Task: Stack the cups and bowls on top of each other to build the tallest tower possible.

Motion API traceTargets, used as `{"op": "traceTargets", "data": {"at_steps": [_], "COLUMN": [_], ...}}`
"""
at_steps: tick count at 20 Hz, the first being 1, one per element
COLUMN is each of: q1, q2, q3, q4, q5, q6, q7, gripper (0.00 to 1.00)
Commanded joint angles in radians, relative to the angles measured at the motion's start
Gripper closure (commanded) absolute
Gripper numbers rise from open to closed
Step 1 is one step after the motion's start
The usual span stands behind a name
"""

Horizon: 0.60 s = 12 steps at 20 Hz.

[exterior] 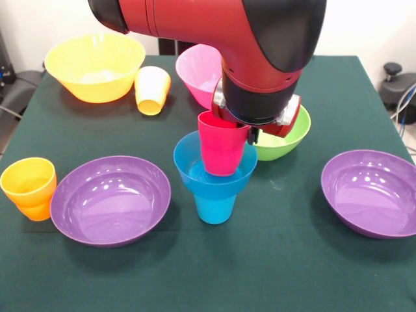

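The tower [216,174] stands near the middle of the green table [273,266]. At its foot is the blue cup [214,207], upright, with the small blue bowl [215,170] seated on its rim. Inside that bowl sits the red cup [223,144], upright and leaning slightly, its upper edge reaching up to the underside of the arm's wrist.

The gripper [252,133] hangs right at the red cup's right-hand rim, mostly hidden behind the cup and under the bulky red and black arm [260,58]. Only a dark tip shows beside the rim, so it cannot be told how wide the pincer stands, nor whether it has hold of the cup or merely touches it.

Just behind the tower, and partly covered by the wrist, rests the lime green bowl [286,140] on the table, not on the stack. Behind that is the pink bowl [198,68]. Farther back on the picture's left sits the large orange-yellow bowl [94,65], with the yellow cup [152,90] tipped over just beside it.

Two purple bowls lie in the front row: one [110,200] left of the tower, the other [372,193] well apart on the right. The orange cup [28,188] stands upright touching the left purple bowl's outer side.
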Motion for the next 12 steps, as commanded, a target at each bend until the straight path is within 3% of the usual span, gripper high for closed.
{"op": "traceTargets", "data": {"at_steps": [1,12], "q1": [0.005,-0.007], "q2": [0.028,0.051], "q3": [0.051,0.053], "q4": [0.047,-0.014], "q5": [-0.029,-0.038], "q6": [-0.09,-0.047], "q7": [0.084,0.049], "gripper": [1.0,1.0]}}
